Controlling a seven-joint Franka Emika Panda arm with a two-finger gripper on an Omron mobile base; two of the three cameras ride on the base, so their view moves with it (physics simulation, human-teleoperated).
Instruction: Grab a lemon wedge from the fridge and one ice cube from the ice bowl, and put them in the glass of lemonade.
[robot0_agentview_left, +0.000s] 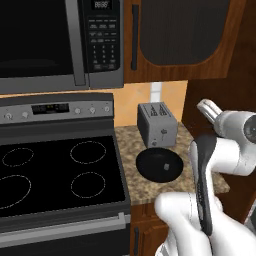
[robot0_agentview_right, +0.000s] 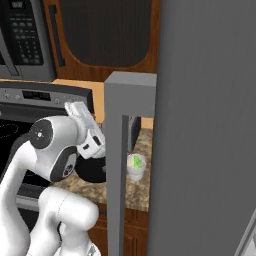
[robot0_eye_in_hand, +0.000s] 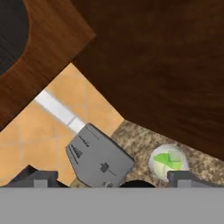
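One lemon wedge (robot0_eye_in_hand: 165, 159) in glass of lemonade (robot0_eye_in_hand: 154, 166) under wide-apart gripper (robot0_eye_in_hand: 111, 178).

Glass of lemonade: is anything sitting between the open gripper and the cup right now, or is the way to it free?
Nothing visible blocks it. In the hand view the glass of lemonade stands on the counter just beyond the right fingertip, already holding a green wedge and a pale cube. The toaster stands apart, to its left in that view.

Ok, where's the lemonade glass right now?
On the granite counter, right of the black ice bowl and toaster; the glass of lemonade holds a green wedge.
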